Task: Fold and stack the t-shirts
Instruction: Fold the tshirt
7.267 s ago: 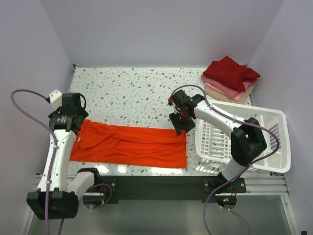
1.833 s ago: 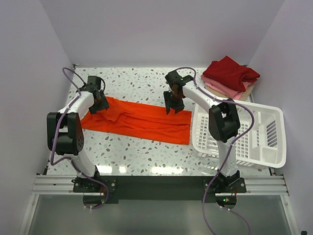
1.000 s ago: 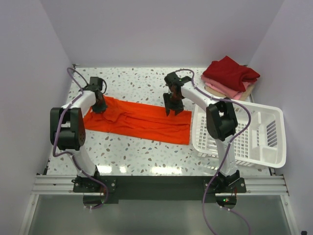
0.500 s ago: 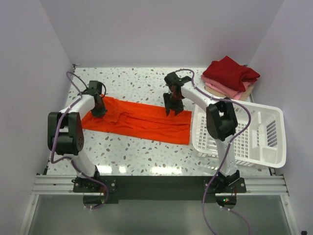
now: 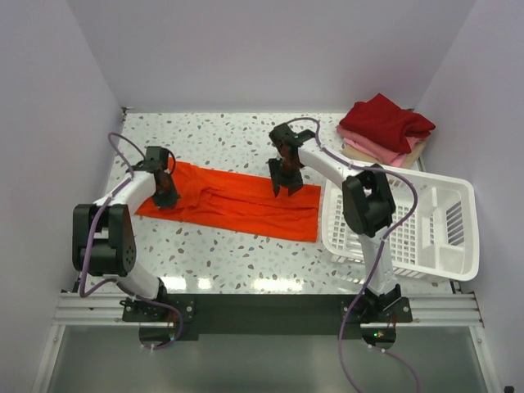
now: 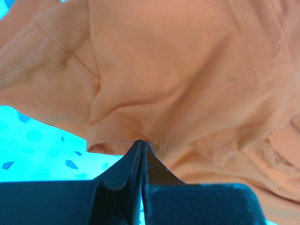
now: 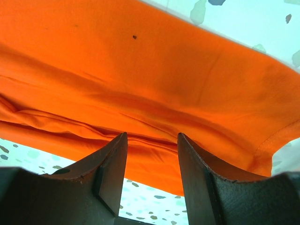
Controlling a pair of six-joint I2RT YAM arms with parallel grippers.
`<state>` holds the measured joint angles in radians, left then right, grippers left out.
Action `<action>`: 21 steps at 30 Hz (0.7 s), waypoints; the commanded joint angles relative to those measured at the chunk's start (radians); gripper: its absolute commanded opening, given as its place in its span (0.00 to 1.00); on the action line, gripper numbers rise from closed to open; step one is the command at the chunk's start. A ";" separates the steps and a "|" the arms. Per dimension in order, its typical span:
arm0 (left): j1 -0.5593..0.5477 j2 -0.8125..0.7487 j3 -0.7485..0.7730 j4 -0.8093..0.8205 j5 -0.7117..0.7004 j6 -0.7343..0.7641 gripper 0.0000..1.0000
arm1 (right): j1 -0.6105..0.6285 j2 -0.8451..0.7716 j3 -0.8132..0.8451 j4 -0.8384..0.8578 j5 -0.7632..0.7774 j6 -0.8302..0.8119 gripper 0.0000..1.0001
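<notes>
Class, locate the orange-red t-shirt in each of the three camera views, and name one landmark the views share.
Top external: the orange-red t-shirt lies stretched left to right across the middle of the picture.
Left wrist: it fills most of the frame, its hem pinched in the shut left gripper.
Right wrist: it fills the upper frame, beyond the open right gripper.
Shared landmark: the speckled tabletop.

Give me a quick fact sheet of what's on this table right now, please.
Spread out: orange-red t-shirt, lying on the speckled table
Left end effector: shut, pinching the shirt's hem
Right end effector: open over the shirt's far edge
Folded pile: dark red on pink on beige, far right corner
Basket: white lattice, right side
</notes>
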<state>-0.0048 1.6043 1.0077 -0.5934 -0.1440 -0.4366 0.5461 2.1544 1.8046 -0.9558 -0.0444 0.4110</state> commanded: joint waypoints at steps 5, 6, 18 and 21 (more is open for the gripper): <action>0.005 -0.090 0.044 -0.014 0.098 -0.031 0.52 | 0.009 -0.010 0.027 -0.029 0.003 0.020 0.51; 0.028 -0.087 0.090 -0.028 0.095 -0.034 0.57 | 0.008 -0.013 0.027 -0.031 0.003 0.022 0.51; 0.040 0.158 0.351 0.049 0.021 -0.056 0.66 | 0.009 0.045 0.131 -0.024 0.034 0.003 0.51; 0.048 0.238 0.379 0.084 0.015 -0.059 0.66 | 0.003 0.064 0.136 -0.003 0.032 0.011 0.51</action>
<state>0.0254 1.7718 1.3396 -0.5625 -0.1024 -0.4793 0.5533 2.1899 1.9076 -0.9710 -0.0345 0.4149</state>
